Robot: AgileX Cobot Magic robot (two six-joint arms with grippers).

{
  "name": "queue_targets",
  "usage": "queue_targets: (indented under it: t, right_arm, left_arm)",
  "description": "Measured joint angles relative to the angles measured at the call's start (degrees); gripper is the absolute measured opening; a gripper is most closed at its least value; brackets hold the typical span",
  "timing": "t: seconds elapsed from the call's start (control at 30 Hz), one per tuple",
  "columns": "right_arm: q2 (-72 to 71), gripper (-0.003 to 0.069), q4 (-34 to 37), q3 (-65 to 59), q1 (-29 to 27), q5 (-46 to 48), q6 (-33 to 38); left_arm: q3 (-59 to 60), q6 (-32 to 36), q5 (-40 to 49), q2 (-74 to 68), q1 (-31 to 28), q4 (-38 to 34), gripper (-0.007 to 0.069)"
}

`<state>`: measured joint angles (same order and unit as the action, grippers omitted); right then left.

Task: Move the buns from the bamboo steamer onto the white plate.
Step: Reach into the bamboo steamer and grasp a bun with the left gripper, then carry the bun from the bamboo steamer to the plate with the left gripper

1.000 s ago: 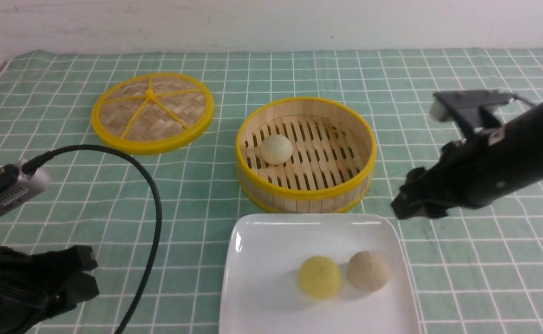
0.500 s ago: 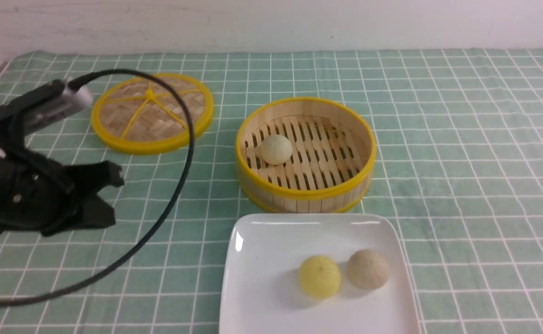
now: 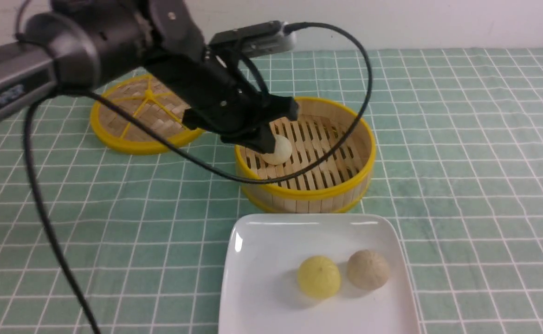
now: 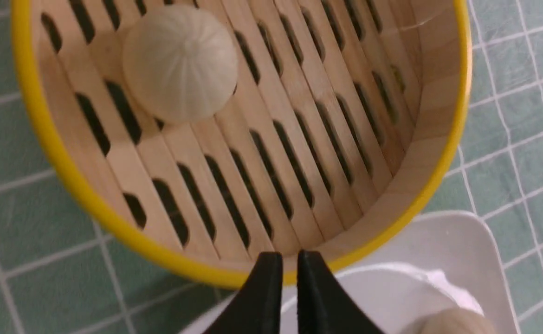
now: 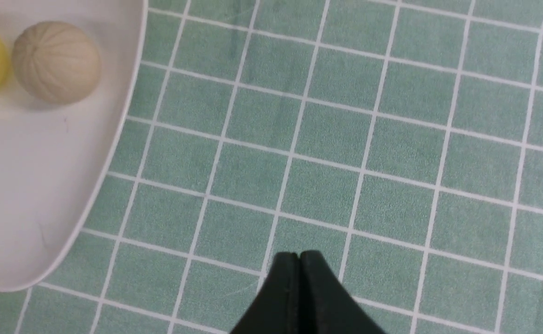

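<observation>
No writing can be read with certainty. A short dark marking is printed on the grey section of the left arm (image 3: 7, 94), to the left of the woven lid (image 3: 113, 134). It looks like a brand name, but it is too blurred for its letters to be made out.

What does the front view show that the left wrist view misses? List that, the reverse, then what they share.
Front view only: the flat woven bamboo lid with yellow spokes, the bright yellow round bun, the black left arm. Left wrist view only: the narrow gap between the tips of the left pincer. Both: the round bamboo steamer with yellow rims, the cream pleated bun inside it, the glossy white square plate, the beige bun on it.
</observation>
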<state>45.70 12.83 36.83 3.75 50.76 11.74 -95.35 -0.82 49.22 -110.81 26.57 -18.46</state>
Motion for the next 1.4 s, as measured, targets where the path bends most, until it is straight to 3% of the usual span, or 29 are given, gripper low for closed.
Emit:
queue_targets:
  t: [0.23,0.4,0.53,0.6,0.7,0.87,1.13,1.23,1.4]
  right_arm:
    - [0.0,-0.0003,1.0,0.0,0.0,-0.4,0.0]
    - [0.0,0.0000,1.2,0.0,0.0,-0.5,0.0]
    - [0.0,0.0001,1.3,0.0,0.0,-0.5,0.0]
    - [0.0,0.0002,1.3,0.0,0.0,-0.6,0.0]
    - [0.0,0.0005,1.4,0.0,0.0,-0.6,0.0]
    - [0.0,0.0010,1.8,0.0,0.0,-0.6,0.0]
    - [0.0,0.0015,2.8,0.0,0.0,-0.6,0.0]
    - [0.0,0.0017,3.2,0.0,0.0,-0.6,0.0]
    - [0.0,0.0020,3.5,0.0,0.0,-0.6,0.0]
  left_arm:
    - [-10.0,-4.2,-1.8,-10.0,1.3,12.0,0.0304]
    - [-10.8,-4.5,-4.9,-14.2,1.2,13.1,0.0337]
    - [-10.9,-4.5,-4.8,-16.2,1.2,11.1,0.0281]
    - [-11.2,-4.5,-3.5,-16.0,1.2,8.1,0.0157]
    - [-11.2,-4.3,-0.5,-14.6,1.2,2.5,0.0043]
    - [-12.0,0.3,6.8,-7.3,1.2,-3.1,0.0025]
    - [-13.6,4.1,20.9,9.9,1.6,-3.5,0.0025]
    - [-11.2,4.4,21.6,13.1,2.5,-2.6,0.0025]
    - [4.1,4.7,21.3,15.3,7.5,-0.8,0.0029]
